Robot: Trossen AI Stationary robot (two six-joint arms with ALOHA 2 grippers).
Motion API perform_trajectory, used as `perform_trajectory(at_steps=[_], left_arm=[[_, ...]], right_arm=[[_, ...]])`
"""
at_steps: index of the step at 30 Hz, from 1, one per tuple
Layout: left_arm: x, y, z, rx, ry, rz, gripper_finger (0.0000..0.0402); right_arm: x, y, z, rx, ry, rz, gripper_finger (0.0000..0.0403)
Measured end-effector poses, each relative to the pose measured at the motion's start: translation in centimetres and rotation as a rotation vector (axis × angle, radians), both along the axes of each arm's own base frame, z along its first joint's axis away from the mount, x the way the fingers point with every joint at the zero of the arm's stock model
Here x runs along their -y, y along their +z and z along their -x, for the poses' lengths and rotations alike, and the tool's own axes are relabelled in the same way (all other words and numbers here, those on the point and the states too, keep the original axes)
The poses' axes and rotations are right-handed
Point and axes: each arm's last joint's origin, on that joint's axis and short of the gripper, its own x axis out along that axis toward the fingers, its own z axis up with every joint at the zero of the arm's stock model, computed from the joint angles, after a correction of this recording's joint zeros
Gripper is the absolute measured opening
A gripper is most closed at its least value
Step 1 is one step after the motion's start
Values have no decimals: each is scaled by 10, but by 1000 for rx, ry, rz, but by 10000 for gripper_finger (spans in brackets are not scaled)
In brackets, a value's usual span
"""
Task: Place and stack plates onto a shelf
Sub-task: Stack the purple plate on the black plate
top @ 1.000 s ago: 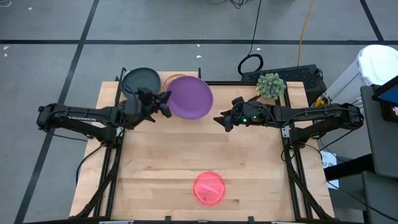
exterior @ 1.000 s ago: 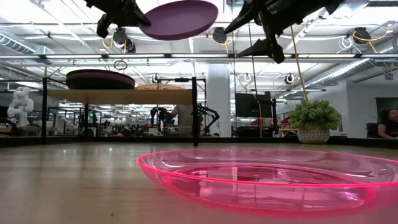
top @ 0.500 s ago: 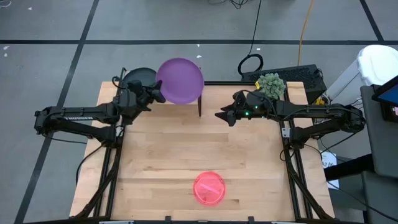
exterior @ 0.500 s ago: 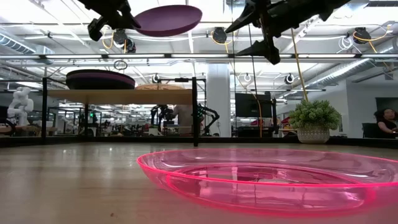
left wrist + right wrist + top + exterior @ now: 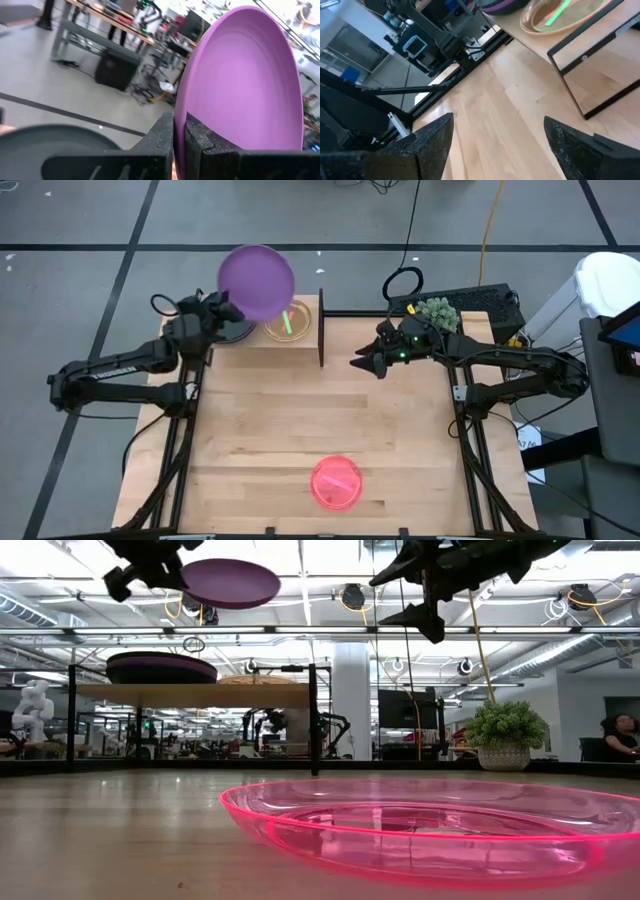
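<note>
Left gripper (image 5: pixel 228 311) is pinched on the rim of a matte purple plate (image 5: pixel 257 282), holding it raised above the far-left corner of the tabletop (image 5: pixel 320 430), over the shelf's middle. In the low view the plate tilts high over the shelf (image 5: pixel 190 694). It hides most of a dark plate stack (image 5: pixel 232 332) on the shelf's left half; in the low view that stack (image 5: pixel 161 667) looks dark with a purple edge, and how many plates it holds is unclear. On the shelf's right half sits a translucent stack with a green strip (image 5: pixel 288 320), its layers hard to separate. Right gripper (image 5: pixel 358 363) hovers with fingers spread wide and empty, right of the shelf's black end panel (image 5: pixel 321 328). A translucent pink plate (image 5: pixel 336 482) lies alone near the tabletop's near edge.
</note>
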Motion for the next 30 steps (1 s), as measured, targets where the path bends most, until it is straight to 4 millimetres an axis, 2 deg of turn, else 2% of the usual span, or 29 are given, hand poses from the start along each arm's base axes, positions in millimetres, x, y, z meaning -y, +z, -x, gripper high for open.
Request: perform_trajectory(at_steps=[5, 11, 18, 25, 30], left_arm=[[-8, 3, 15, -19, 75, -7, 13], [-20, 0, 28, 48, 116, 41, 13], [-30, -11, 38, 87, 210, 130, 13], [-33, -20, 46, 45, 264, 190, 13], [-29, -10, 56, 61, 278, 171, 13]], right_arm=[[0, 2, 1, 6, 8, 30, 288], [0, 2, 2, 3, 22, 68, 288], [0, 2, 2, 3, 23, 68, 288], [0, 2, 2, 2, 30, 88, 288], [0, 2, 2, 1, 37, 112, 288]])
